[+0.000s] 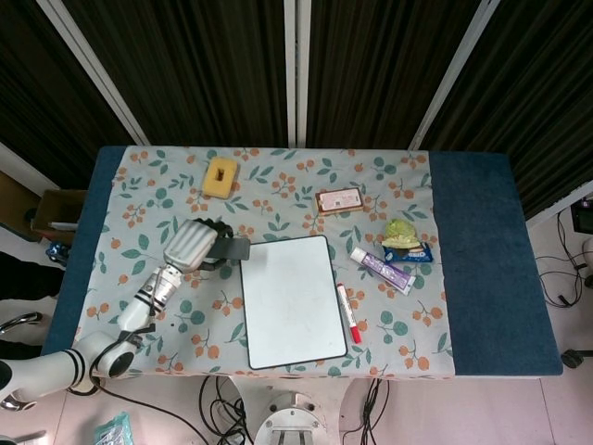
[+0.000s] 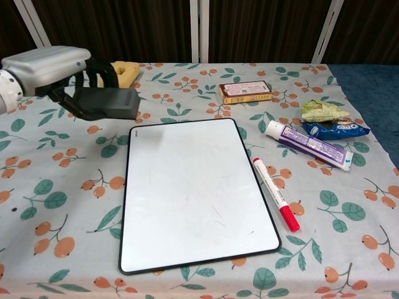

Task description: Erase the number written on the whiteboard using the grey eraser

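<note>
Your fingers (image 2: 93,75) are curled around the grey eraser (image 2: 106,103), which the left hand (image 2: 53,68) holds firmly above the cloth, just off the upper left corner of the whiteboard (image 2: 193,193). The right hand appears in neither view; its state cannot be reported.

Table (image 1: 491,260): covered by a floral cloth (image 2: 50,187), with the whiteboard lying flat near the front edge. Board surface: reads white in both views, with only faint scuffs and smears; no legible number can be made out. On that evidence, you appear to be at the close of the wiping step, or holding off the board to check the result.

Smaller items, all to the board's right or rear and well apart from the eraser: a toothpaste tube (image 2: 308,144), a red marker (image 2: 275,193) just beside the board's right edge, a small box (image 2: 246,91), a blue snack packet (image 2: 333,128) with a crumpled green wrapper (image 2: 323,111), and a yellow sponge (image 2: 128,71) behind your hand.

Next move, in my judgement: confirm the board is clean; if any trace remains, bring the eraser's flat face back down squarely on it. Otherwise set the eraser down on the cloth, clear of the board.
</note>
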Available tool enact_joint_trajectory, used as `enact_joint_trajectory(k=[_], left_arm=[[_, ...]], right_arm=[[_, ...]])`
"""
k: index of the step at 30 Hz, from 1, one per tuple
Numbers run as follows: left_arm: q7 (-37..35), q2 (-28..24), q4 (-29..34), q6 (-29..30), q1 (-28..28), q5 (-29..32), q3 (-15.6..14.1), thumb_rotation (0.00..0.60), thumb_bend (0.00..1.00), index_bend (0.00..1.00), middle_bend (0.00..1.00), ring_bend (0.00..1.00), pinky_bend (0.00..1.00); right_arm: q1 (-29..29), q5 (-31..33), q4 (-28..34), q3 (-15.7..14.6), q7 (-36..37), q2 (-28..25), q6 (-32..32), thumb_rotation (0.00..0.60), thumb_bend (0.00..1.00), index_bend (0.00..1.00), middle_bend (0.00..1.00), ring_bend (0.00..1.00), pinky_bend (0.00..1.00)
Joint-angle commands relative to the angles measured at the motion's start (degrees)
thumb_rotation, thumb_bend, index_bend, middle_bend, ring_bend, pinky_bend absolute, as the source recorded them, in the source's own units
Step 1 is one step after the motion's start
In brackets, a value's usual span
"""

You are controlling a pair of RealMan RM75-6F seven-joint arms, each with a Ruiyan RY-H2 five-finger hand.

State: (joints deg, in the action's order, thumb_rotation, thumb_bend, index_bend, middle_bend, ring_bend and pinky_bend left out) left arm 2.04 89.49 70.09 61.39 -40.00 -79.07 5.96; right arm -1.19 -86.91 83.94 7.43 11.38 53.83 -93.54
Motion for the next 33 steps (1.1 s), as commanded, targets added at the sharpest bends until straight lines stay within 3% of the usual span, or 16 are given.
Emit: enact_joint_trajectory(k=[1, 15, 18, 23, 24, 27, 33], left_arm=[[-4.9, 0.7, -7.1, -1.2, 1.7, 3.0, 1.2, 0.600, 0.52, 0.72, 0.64, 0.51, 0.62], [-12.2, 3.8, -13.6, -4.6, 2.7, 0.8, -1.1, 0.600, 0.51, 0.67, 0.61, 0.47, 0.59], [-12.7, 4.0, -14.0, -5.6, 2.5, 0.5, -1.4, 0.600, 0.49, 0.56, 0.51, 0.39, 0.53], [-11.5, 3.8, -14.4, -7.5, 2.6, 0.7, -2.0, 0.600, 0.34, 0.17, 0.20, 0.22, 0.41], [-11.1, 4.0, -14.6, -7.0, 2.9, 0.8, -1.9, 0.600, 0.32, 0.14, 0.17, 0.21, 0.40], [-10.6, 4.5, -15.0, -4.0, 3.7, 0.0, -1.6, 0.600, 0.27, 0.07, 0.10, 0.15, 0.35], [-8.4, 1.9, -11.0, 0.9, 5.2, -1.9, -1.5, 0.600, 0.22, 0.06, 0.06, 0.10, 0.26]], right_arm=[[0.1, 0.0, 0.2, 0.0, -0.1, -0.2, -0.1, 0.600, 0.48, 0.00, 0.00, 0.00, 0.00], [0.2, 0.3, 0.8, 0.0, -0.8, -0.4, -0.2, 0.600, 0.48, 0.00, 0.00, 0.00, 0.00], [0.4, 0.6, 0.7, 0.1, -0.7, -0.5, -0.3, 0.600, 0.47, 0.00, 0.00, 0.00, 0.00], [0.4, 0.7, 0.4, 0.1, -0.5, -0.4, -0.2, 0.600, 0.47, 0.00, 0.00, 0.00, 0.00], [0.5, 0.8, 0.4, 0.1, -0.5, -0.4, -0.2, 0.600, 0.47, 0.00, 0.00, 0.00, 0.00], [0.8, 0.7, 0.6, 0.5, -0.2, -0.8, -1.4, 0.600, 0.47, 0.00, 0.00, 0.00, 0.00], [1.6, 1.3, 0.3, 0.7, 0.7, -1.1, -2.2, 0.600, 0.47, 0.00, 0.00, 0.00, 0.00]])
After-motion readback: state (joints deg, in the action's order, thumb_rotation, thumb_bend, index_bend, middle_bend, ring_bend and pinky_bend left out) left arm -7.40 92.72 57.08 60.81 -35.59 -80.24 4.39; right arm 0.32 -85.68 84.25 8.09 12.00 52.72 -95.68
